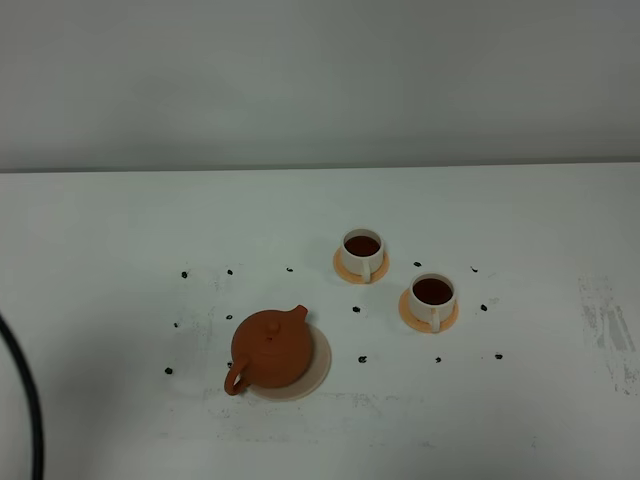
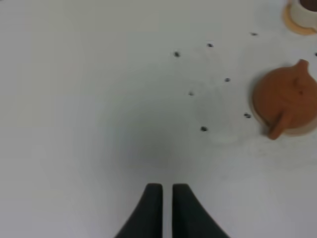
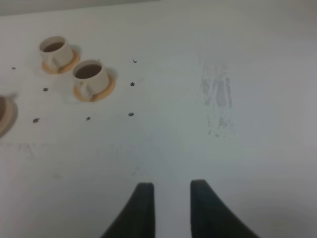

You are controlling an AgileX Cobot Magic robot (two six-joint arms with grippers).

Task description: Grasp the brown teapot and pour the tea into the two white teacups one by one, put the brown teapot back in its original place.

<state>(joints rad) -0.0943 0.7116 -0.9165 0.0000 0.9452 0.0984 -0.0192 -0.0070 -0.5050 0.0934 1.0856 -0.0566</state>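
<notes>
The brown teapot [image 1: 269, 349] stands upright on the pale beige coaster disc [image 1: 316, 367], lid on, handle toward the front left. It also shows in the left wrist view [image 2: 286, 99]. Two white teacups [image 1: 362, 254] [image 1: 433, 299] sit on orange saucers to its right, each holding dark tea [image 1: 432, 291]. They also show in the right wrist view [image 3: 54, 51] [image 3: 91, 76]. My left gripper [image 2: 167, 187] is nearly shut and empty, over bare table far from the teapot. My right gripper [image 3: 171, 186] is slightly open and empty, away from the cups. Neither gripper shows in the exterior view.
The white table [image 1: 520, 420] carries small black marker dots [image 1: 362, 358] around the teapot and cups. A scuffed grey patch [image 1: 606, 325] lies at the right. A black cable [image 1: 30, 410] curves along the left edge.
</notes>
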